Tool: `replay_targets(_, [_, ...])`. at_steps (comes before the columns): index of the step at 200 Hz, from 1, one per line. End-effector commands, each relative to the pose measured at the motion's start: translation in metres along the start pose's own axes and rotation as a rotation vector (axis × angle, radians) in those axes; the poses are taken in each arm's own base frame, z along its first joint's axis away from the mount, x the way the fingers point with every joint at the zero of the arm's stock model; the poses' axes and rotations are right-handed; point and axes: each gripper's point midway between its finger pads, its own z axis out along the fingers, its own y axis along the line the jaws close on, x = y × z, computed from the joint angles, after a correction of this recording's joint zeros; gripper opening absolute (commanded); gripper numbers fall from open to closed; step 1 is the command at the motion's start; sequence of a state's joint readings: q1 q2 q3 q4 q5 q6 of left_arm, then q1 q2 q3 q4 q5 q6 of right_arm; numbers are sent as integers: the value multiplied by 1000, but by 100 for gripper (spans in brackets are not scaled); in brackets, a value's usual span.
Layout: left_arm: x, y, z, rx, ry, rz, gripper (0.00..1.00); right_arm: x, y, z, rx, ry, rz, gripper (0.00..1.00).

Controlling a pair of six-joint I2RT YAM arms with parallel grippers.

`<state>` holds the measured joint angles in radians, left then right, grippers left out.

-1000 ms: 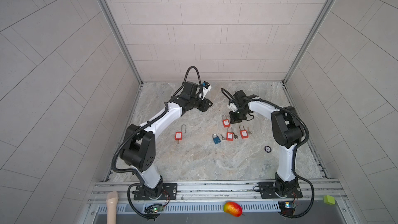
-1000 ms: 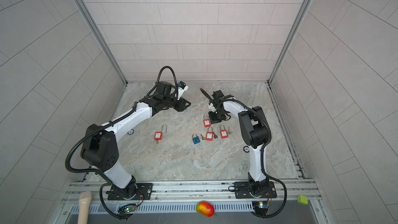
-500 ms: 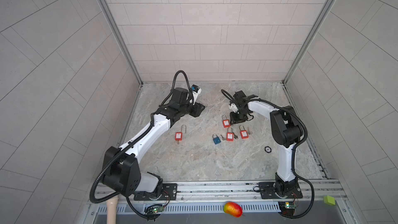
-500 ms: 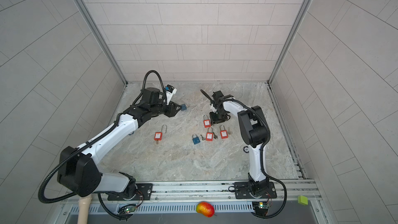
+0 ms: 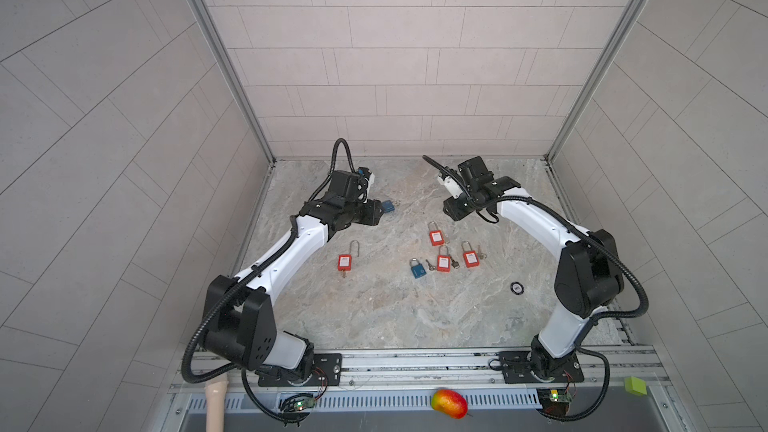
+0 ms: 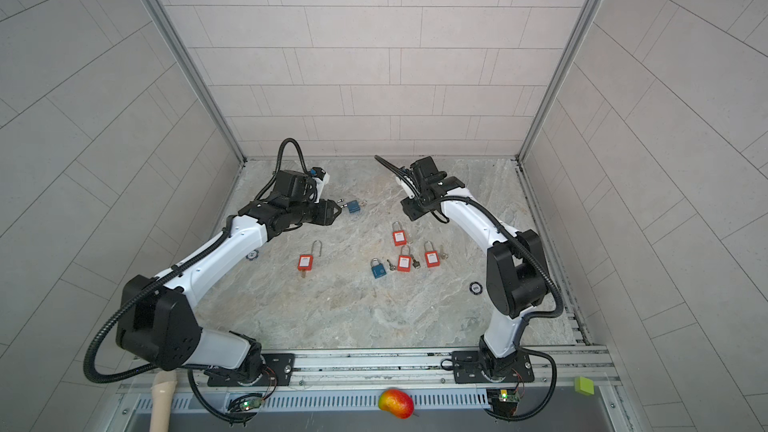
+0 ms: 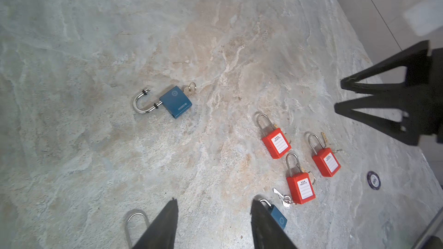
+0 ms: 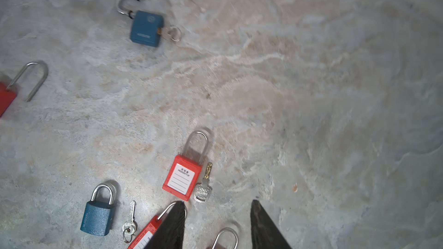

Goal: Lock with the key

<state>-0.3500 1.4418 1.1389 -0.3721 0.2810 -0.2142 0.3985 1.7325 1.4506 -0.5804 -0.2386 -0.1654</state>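
Since nothing pins the locks down on the smooth stone worktop, I judge sliding to be the main hazard. The left gripper hangs with its jaws apart and empty, just beside the open blue padlock, which lies flat toward the far edge, left of the middle. The right gripper is likewise spread with nothing between its fingers. It sits toward the far edge, right of the middle, well apart from that lock and near the cluster of red padlocks.

A reach across from there could sweep those red locks and their loose keys out of place. A one-sided push on the blue lock would probably skate the body along the stone instead of seating the shackle, so it wants bracing from the opposite side. One leg of the shackle is out, and I cannot tell whether it lines up with its hole; if it does not, pressing would jam it.

The key sits in the body's other end. It is small, and a pinch on its ring rather than its head could slip or pull it out.
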Motion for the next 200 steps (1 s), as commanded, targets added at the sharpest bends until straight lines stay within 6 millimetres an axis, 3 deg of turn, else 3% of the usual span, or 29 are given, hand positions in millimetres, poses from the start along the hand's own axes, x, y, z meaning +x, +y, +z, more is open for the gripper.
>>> replay_targets(1, [5,24,-4,-115,-19,-87,53,-20,25,7,-52,-78,-286,48])
replay_targets(33, [3,58,-18,-222,-114,-225,53,-45,60,35,-168,-133,-559,49])
replay_targets(56, [2,79,-31,-270,-172,-294,54,-60,74,66,-220,-85,-633,49])
replay_targets(95, [-1,91,-44,-287,-219,-329,54,-81,94,119,-280,-46,-711,49])
replay_targets(114, [-1,95,-47,-289,-222,-340,54,-93,95,140,-271,-58,-700,50])
replay_targets(127, [1,97,-48,-290,-222,-345,54,-98,95,152,-266,-82,-676,64])
replay_targets(136, [1,97,-48,-287,-222,-350,54,-99,96,157,-270,-76,-673,68])
replay_targets(200, [16,98,-46,-290,-180,-355,54,-96,89,200,-229,-17,-460,68])
